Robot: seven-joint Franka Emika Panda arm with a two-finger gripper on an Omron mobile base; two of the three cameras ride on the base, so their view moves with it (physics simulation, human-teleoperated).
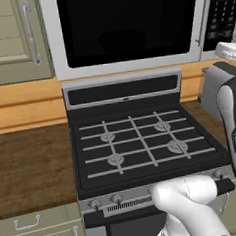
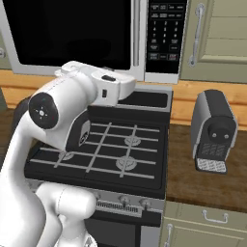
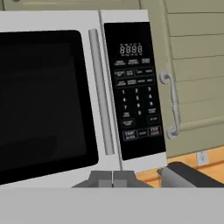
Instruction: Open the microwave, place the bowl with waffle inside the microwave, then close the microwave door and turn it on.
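Microwave (image 3: 65,100) above the stove (image 1: 142,143), microwave door (image 3: 43,105) closed, gripper (image 3: 112,180) pinched together, empty, facing the keypad (image 3: 135,92)

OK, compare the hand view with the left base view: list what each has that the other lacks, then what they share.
Hand view alone: the shut gripper at the bottom edge, below the door, touching nothing.

Left base view alone: the stove with four burners, its knobs, and the wooden counter to its left.

Shared: the microwave with the microwave door closed, and its keypad, cut off at the left base view's right edge.
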